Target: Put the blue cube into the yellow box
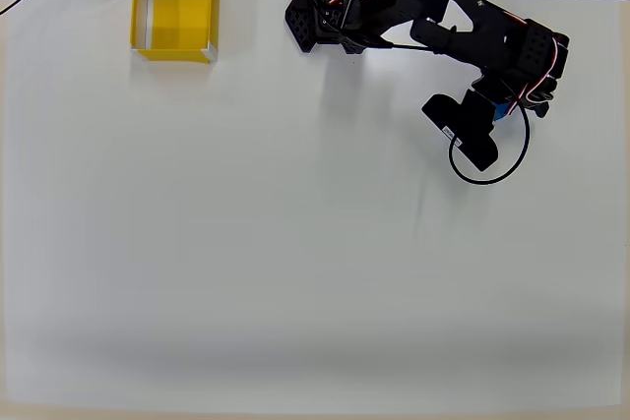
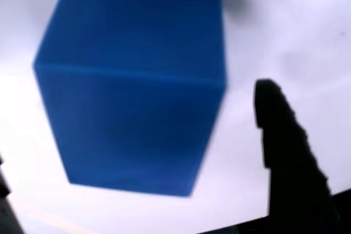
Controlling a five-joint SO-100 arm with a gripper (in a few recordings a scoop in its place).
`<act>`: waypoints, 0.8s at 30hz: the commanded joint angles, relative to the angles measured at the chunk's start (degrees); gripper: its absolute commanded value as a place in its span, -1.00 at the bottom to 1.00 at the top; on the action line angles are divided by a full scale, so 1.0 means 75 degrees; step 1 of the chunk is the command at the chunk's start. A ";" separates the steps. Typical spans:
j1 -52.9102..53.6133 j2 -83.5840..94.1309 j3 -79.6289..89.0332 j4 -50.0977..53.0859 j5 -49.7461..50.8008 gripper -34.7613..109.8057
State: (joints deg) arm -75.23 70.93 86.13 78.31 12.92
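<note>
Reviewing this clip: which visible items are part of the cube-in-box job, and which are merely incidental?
Part of the job:
- blue cube, close between the gripper's fingers
- yellow box, at the table's far left in the overhead view
- gripper

Incidental:
- white table
- black cable loop by the arm

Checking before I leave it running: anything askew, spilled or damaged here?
Nothing stands out. The box sits upright and empty at the table's far left; the cube looks intact, lying between the open fingers of the tool.

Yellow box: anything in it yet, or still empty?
Empty. In the overhead view the yellow box shows only bare yellow floor, and the blue cube is far across the table beneath the arm's tool.
</note>
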 commanded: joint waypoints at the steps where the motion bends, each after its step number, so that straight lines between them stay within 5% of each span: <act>1: -0.0105 0.0199 -0.0598 0.0023 -0.0023 0.15; 24: 0.0187 0.0059 -0.0668 -0.0117 0.0012 -0.12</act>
State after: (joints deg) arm -73.92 67.76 84.73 77.17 11.78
